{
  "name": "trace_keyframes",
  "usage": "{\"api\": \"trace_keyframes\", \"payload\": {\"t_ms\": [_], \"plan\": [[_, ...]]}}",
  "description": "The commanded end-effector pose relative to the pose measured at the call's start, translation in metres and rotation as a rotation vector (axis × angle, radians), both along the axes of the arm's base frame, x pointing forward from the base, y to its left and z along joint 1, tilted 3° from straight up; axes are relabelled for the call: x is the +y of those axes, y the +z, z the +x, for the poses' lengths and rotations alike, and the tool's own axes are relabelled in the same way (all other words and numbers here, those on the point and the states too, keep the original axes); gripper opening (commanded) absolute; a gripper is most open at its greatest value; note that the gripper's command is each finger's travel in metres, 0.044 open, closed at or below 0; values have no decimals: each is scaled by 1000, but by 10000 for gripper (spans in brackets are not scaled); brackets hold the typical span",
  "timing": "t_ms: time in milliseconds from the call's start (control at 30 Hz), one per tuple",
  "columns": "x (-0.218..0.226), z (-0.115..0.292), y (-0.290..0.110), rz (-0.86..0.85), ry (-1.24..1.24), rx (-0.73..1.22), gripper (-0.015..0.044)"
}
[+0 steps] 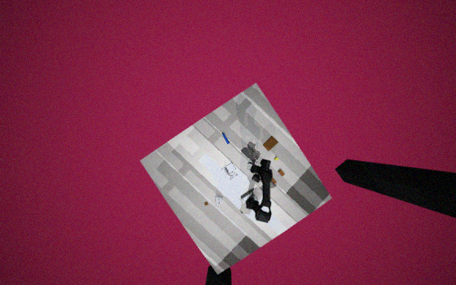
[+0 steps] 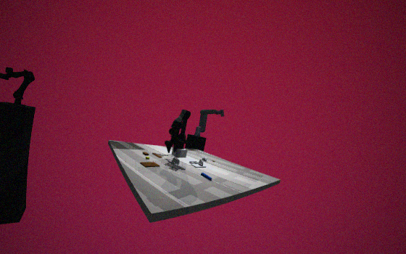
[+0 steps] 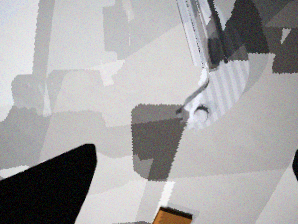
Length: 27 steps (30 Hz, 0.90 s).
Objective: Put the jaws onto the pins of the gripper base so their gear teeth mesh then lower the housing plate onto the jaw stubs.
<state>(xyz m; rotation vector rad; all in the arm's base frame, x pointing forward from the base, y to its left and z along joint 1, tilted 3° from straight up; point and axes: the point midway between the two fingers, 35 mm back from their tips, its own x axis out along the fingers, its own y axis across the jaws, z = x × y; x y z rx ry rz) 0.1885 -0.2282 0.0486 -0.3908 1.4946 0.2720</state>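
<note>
My gripper is open with nothing between its fingers, above the table. A pale grey part with a ribbed rounded end, a small round feature and a long bar lies up and right of the fingertips' middle in the wrist view; it may be a jaw. A thin-outlined pale assembly, probably the gripper base, stands left of my gripper in the top view, apart from it. Something upright shows on it in the exterior view. A small pale piece lies farther left. Pins, teeth and the housing plate cannot be told apart.
A blue bar, a large brown block, a small yellow piece and smaller brown blocks lie around. An orange-brown block shows at the wrist view's bottom edge.
</note>
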Motion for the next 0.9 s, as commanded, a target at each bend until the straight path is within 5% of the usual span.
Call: {"api": "trace_keyframes", "payload": {"t_ms": [0,233,767,867], "plan": [[0,0,0,0,0,0,440],[0,0,0,0,0,0,440],[2,-1,8,3,1,2,20],[2,-1,8,3,1,2,0]]}}
